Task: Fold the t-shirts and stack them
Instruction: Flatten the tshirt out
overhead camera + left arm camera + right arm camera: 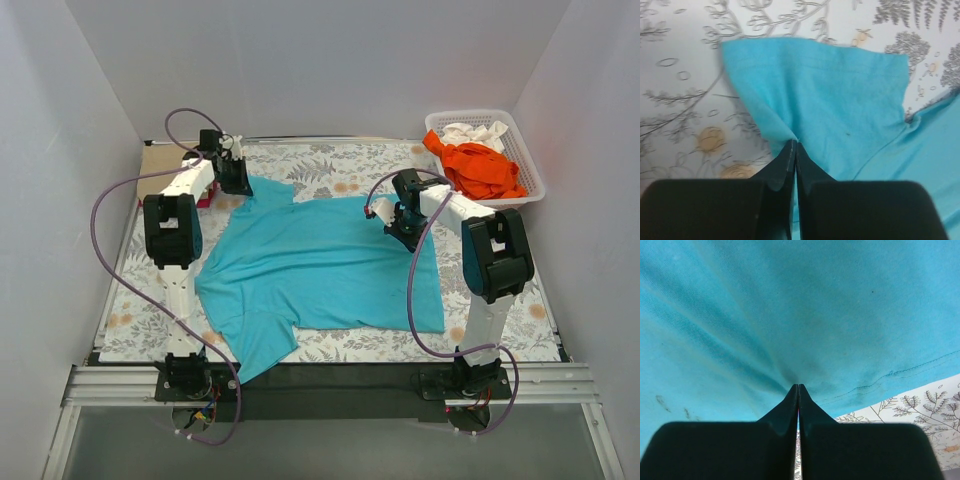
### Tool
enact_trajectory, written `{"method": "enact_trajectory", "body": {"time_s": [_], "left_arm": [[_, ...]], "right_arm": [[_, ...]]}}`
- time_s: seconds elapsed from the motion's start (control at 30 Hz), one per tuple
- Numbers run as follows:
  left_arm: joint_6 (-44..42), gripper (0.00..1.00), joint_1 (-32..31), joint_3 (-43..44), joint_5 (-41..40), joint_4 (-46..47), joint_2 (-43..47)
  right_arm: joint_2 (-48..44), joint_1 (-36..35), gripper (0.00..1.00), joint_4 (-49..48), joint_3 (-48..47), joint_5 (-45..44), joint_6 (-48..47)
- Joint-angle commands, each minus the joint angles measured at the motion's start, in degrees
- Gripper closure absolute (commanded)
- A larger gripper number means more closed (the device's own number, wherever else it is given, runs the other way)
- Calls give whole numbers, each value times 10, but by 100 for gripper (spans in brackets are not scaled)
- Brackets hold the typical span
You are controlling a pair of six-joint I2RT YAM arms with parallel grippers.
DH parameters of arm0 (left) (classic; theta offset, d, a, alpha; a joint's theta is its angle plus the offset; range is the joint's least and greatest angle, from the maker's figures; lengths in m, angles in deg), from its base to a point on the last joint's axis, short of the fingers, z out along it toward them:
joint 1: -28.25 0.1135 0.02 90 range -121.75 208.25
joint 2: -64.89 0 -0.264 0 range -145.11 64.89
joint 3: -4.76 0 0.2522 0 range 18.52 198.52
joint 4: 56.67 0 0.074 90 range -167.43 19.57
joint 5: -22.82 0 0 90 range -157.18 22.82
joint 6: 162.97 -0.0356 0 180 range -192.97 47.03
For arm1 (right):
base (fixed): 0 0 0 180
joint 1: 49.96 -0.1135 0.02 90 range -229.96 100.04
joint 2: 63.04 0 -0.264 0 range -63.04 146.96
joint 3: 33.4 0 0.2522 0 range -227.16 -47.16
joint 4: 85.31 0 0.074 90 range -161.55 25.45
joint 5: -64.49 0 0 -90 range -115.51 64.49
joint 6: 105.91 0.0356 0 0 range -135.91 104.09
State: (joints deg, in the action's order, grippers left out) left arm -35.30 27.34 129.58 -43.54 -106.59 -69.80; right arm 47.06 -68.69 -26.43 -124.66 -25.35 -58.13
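Observation:
A turquoise t-shirt lies spread on the floral table cloth, one sleeve toward the near edge. At the shirt's far left, my left gripper is shut on the edge of the other sleeve, and the cloth bunches at its tips. On the shirt's far right side, my right gripper is shut on the turquoise cloth close to the stitched hem. The fabric creases toward its tips.
A white lattice basket at the back right holds an orange t-shirt and a white one. Something red and a tan patch show behind the left arm at the back left. White walls close in three sides.

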Motion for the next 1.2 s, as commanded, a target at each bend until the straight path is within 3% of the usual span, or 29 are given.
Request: {"method": "enact_trajectory", "body": {"time_s": [0.0,0.2,0.4,0.5,0.53,0.67,0.77,0.87,1.0,1.17], "left_arm": [[-5,100,-42,18,36,10,28],[-9,100,-106,-15,62,20,108],[-30,100,-191,-107,50,12,163],[-58,88,-216,-144,50,-18,165],[-62,79,-217,-151,48,-26,167],[-56,66,-164,-170,83,-38,197],[-65,59,-66,-157,135,-57,230],[-104,52,-21,-171,145,-67,253],[-164,51,30,-187,114,-108,232],[-194,51,41,-230,90,-87,222]], "right_arm": [[5,3,97,14,-23,5,4],[8,3,97,14,-23,8,5],[20,3,97,14,-29,12,7],[26,3,97,14,-38,13,8],[26,3,97,15,-42,12,8],[24,3,98,16,-45,12,7],[20,3,98,17,-45,15,7],[19,3,98,17,-44,19,7],[23,2,98,17,-45,17,7],[27,3,98,18,-54,18,7]]}}
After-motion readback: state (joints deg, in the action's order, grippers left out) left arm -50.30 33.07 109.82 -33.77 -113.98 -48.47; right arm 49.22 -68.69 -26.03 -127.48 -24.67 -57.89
